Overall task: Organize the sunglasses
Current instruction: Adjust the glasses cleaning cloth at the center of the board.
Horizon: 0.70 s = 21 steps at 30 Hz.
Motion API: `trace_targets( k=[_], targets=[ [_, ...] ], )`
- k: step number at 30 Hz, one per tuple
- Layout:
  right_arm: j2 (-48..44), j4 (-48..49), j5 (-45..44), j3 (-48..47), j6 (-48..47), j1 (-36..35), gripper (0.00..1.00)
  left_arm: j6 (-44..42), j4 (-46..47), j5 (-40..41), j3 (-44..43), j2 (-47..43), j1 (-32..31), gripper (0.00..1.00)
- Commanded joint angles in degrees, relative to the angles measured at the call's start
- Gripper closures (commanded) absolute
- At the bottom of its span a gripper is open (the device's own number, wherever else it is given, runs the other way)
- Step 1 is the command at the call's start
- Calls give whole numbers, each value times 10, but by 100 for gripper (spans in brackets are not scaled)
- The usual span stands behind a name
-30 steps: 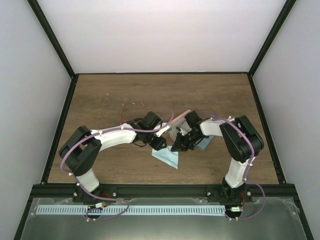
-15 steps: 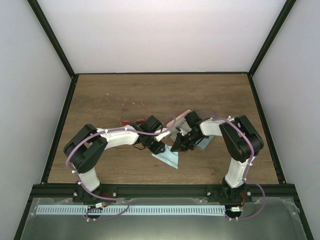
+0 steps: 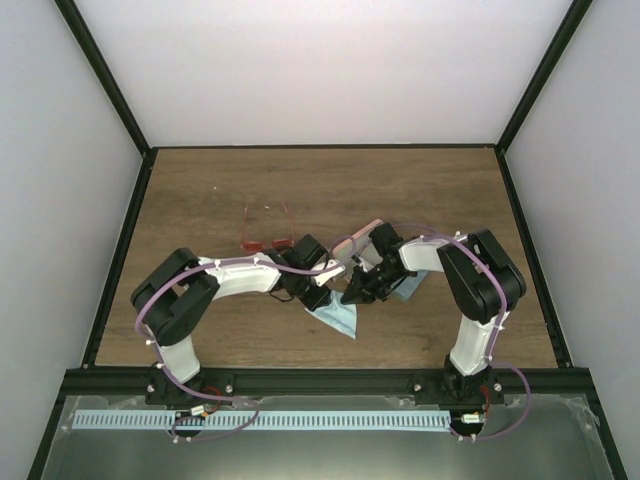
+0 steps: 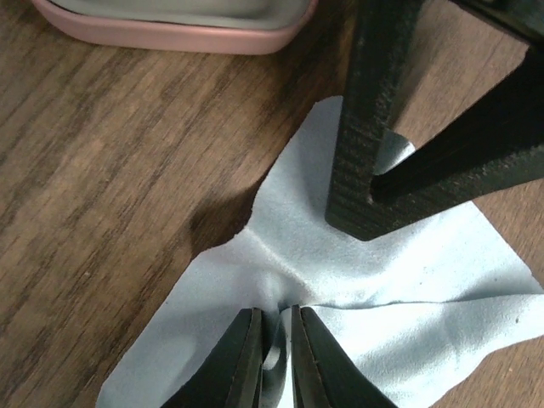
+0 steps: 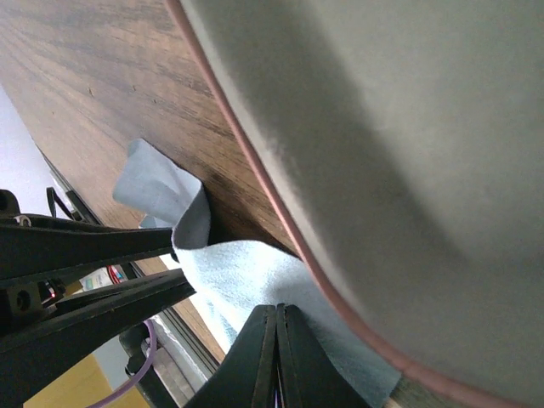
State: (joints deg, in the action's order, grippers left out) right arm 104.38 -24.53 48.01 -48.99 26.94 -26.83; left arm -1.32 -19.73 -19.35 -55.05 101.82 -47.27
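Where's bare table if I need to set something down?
Bare wood runs along the far edge of the table, beyond the sunglasses and the pink case, and on the near side of the light blue cloth. The centre is crowded: the left gripper and right gripper meet over that cloth.

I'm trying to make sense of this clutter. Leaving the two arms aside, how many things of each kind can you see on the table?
Sunglasses: 1 pair, reddish
Pink case: 1
Light blue cloth: 1
Bluish item, mostly hidden under the right arm, kind unclear: 1
Total: 4
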Motion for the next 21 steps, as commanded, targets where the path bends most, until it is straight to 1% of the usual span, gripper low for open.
trace_targets(
  k=[1, 10, 11, 12, 19, 21],
  targets=[
    [25, -14, -45, 11, -6, -5, 99, -7, -11, -3, 18, 7, -10, 89],
    [33, -5, -38, 13, -4, -5, 99, 6, -16, 22, 14, -22, -10, 90],
    [33, -4, -38, 14, -3, -5, 99, 6, -16, 27, 14, -26, -10, 94],
    [33, -3, -37, 14, -2, -5, 99, 7, -18, 32, 14, -28, -9, 95],
    [33, 1, -37, 21, -1, -5, 99, 9, -20, 63, 13, -40, -10, 96],
    [34, 3, -37, 24, 0, -5, 99, 9, -21, 73, 11, -45, -9, 94]
  ],
)
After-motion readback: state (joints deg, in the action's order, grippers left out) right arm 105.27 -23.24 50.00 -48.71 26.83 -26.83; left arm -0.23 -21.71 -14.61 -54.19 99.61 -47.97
